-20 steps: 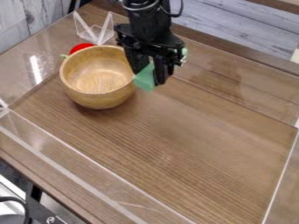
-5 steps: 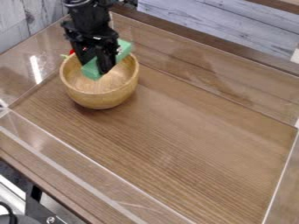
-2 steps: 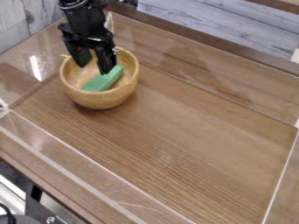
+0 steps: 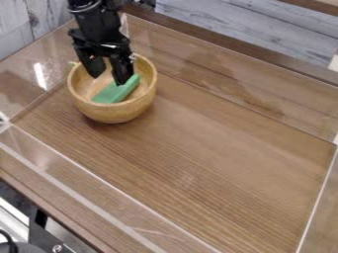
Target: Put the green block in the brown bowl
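The green block (image 4: 117,92) lies tilted inside the brown bowl (image 4: 134,107), resting on the bowl's floor toward its right side. My gripper (image 4: 103,67) hangs just above the bowl's back-left part, pointing almost straight down. Its black fingers (image 4: 121,69) stand apart with nothing between them, and the block sits free just below and to the right of them.
The bowl sits at the back left of a wood-grain tabletop (image 4: 199,148) fenced by low clear acrylic walls (image 4: 145,222). A grey plank wall (image 4: 264,20) runs behind. The small red object is hidden behind the arm.
Four seconds ago the gripper held the block right of the bowl. Then it held it over the bowl. The jaws have since opened and the block lies in the bowl.
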Tool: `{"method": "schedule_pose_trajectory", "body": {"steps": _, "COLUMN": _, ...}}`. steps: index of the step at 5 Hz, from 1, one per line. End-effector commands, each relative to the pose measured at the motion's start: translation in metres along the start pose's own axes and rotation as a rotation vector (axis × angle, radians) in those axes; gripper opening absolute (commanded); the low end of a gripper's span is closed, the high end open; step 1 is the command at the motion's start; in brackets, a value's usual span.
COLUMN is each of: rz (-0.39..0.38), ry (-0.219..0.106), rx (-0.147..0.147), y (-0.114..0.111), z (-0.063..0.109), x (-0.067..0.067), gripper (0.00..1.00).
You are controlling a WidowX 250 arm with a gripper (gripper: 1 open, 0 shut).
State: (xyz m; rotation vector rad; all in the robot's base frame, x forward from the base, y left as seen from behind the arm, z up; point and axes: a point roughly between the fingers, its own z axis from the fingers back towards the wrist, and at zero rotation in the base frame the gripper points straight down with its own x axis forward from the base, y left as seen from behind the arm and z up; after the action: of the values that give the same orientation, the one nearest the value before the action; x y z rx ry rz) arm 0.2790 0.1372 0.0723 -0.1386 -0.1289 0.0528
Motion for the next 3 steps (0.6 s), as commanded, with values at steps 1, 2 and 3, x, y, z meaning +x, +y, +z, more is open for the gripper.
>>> {"method": "schedule_pose_trajectory", "body": {"steps": 1, "rz": 0.001, "ry": -0.047, "rx": 0.013, "y": 0.0032, "z": 0.0120, "x": 0.0084, "gripper": 1.00}}
{"method": "schedule_pose_trajectory", "body": {"steps": 2, "rz": 0.001, "ry": -0.048, "rx": 0.005, "y": 0.0018, "z": 0.0111, "x": 0.0084, "gripper": 1.00}}
{"method": "schedule_pose_trajectory", "body": {"steps": 3, "rz": 0.000, "ry": -0.047, "rx": -0.002, "y": 0.0007, "z": 0.0098, "x": 0.0085, "gripper": 1.00}}
